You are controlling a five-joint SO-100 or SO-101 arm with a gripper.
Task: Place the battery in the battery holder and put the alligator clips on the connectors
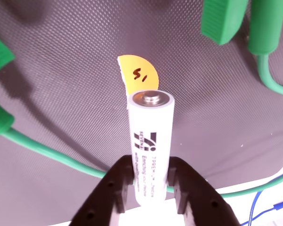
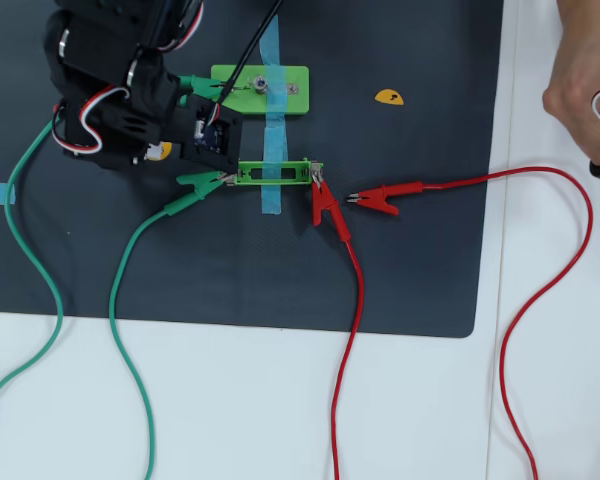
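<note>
In the wrist view my gripper (image 1: 151, 184) is shut on the battery (image 1: 150, 141), a white cylinder with dark print, held just above the dark mat with its metal cap pointing away from me. In the overhead view the arm (image 2: 120, 90) hides both. The battery holder (image 2: 273, 173) lies on the mat right of the arm, and blue tape shows through its slot. A green alligator clip (image 2: 202, 181) grips the holder's left tab and a red clip (image 2: 325, 202) its right tab. Another red clip (image 2: 380, 197) lies loose beside it.
A light-green plate (image 2: 260, 90) taped by a blue strip (image 2: 270, 50) has a green clip (image 2: 195, 88) at its left end. Green sleeves (image 1: 224, 19) and a green wire (image 1: 47, 150) flank the battery. A yellow sticker (image 1: 139, 73) lies ahead of it. A hand (image 2: 585, 80) rests top right.
</note>
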